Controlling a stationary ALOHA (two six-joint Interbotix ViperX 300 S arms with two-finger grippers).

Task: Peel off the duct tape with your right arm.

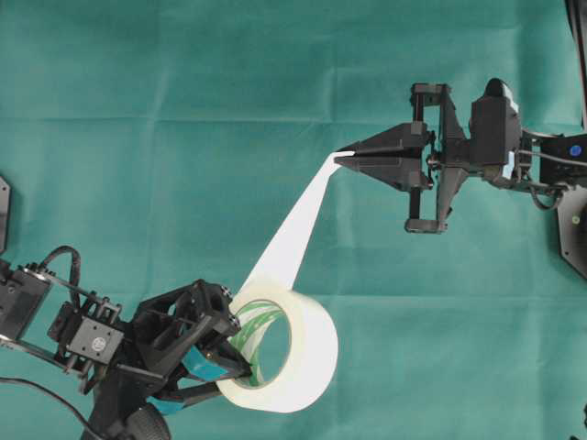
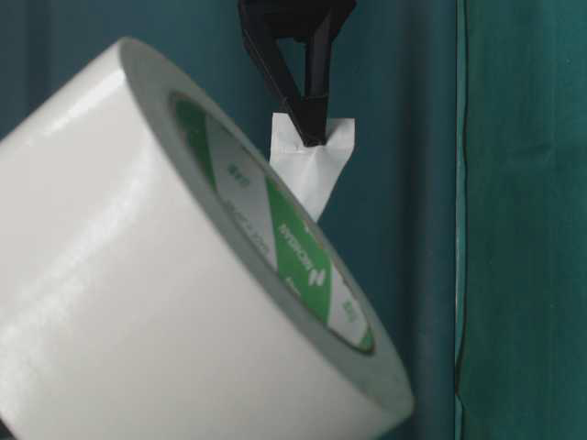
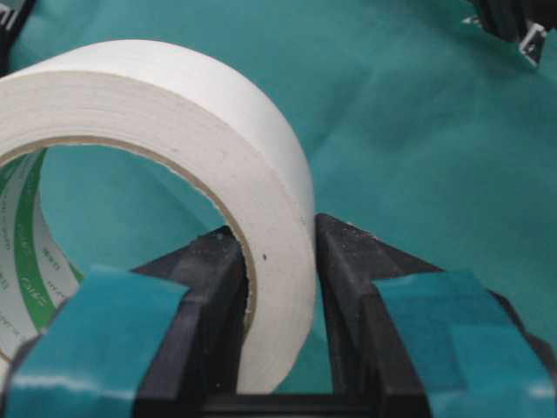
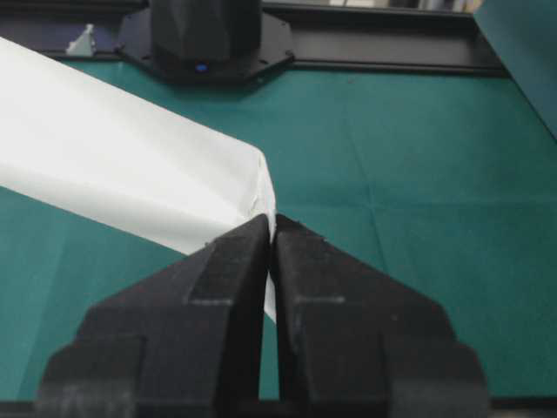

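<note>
The duct tape (image 1: 298, 353) is a white roll with a green-printed inner rim, held up off the table at the lower middle of the overhead view. My left gripper (image 1: 240, 362) is shut on the roll's wall (image 3: 278, 287), one finger inside the ring and one outside. A white strip (image 1: 298, 225) runs taut from the roll up to my right gripper (image 1: 341, 158), which is shut on the strip's end (image 4: 261, 196). In the table-level view the roll (image 2: 183, 302) fills the foreground with the pinched strip end (image 2: 312, 160) behind it.
Green cloth (image 1: 183, 110) covers the table. A black base and rail (image 4: 209, 39) stand at the far edge in the right wrist view. The right arm's body (image 1: 495, 137) reaches in from the right edge.
</note>
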